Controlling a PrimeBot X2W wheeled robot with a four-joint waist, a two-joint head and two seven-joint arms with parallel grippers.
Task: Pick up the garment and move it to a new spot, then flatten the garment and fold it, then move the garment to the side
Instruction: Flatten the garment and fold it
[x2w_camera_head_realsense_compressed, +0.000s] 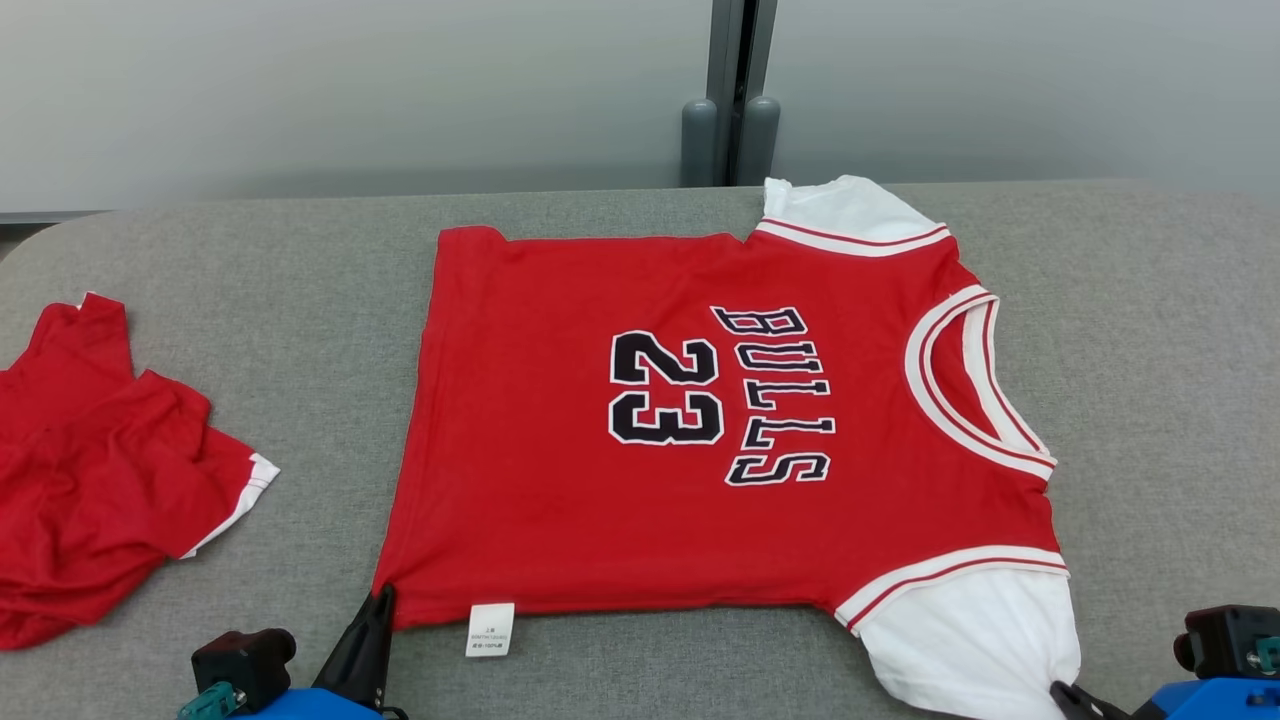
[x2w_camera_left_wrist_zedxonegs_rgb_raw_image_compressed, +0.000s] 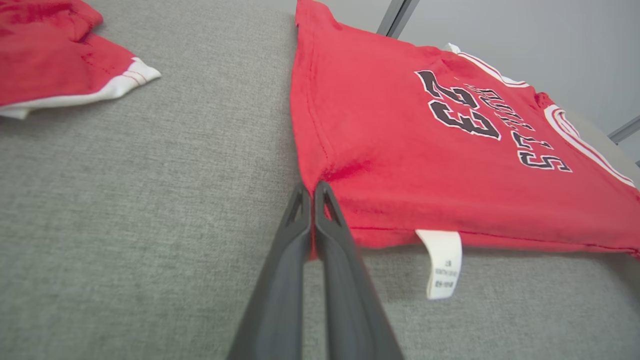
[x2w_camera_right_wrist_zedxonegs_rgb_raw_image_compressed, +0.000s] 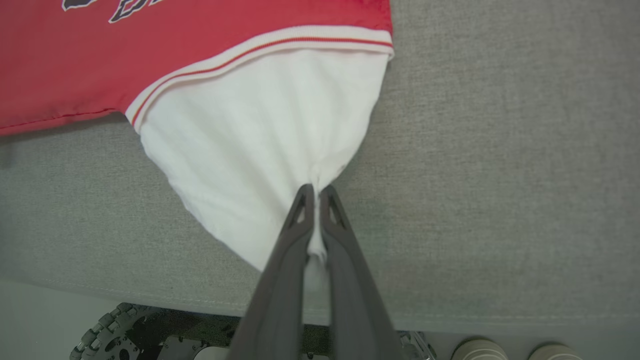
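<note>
On the grey padded table (x2w_camera_head_realsense_compressed: 300, 260), head view: the red jersey (x2w_camera_head_realsense_compressed: 560, 480) lies spread flat, front up, with its collar toward the robot's right and its hem toward the left. The left gripper (x2w_camera_head_realsense_compressed: 381, 596) sits at the near hem corner. The right gripper (x2w_camera_head_realsense_compressed: 1060, 690) sits at the tip of the near white sleeve (x2w_camera_head_realsense_compressed: 975, 630). A white care label (x2w_camera_head_realsense_compressed: 490, 628) sticks out from the jersey's near edge. A second red garment (x2w_camera_head_realsense_compressed: 90, 470) lies crumpled at the left, well apart from the jersey.

Left wrist view: the two dark fingers are pressed together, pinching the hem corner, and red cloth shows between them. The label lies just beside them, to their right.

Right wrist view: the fingers are clamped on the bunched sleeve tip, with white cloth visible between them. The sleeve tip lies near the table's front edge. A wheeled base (x2w_camera_right_wrist_zedxonegs_rgb_raw_image_compressed: 100, 330) shows below that edge.
</note>
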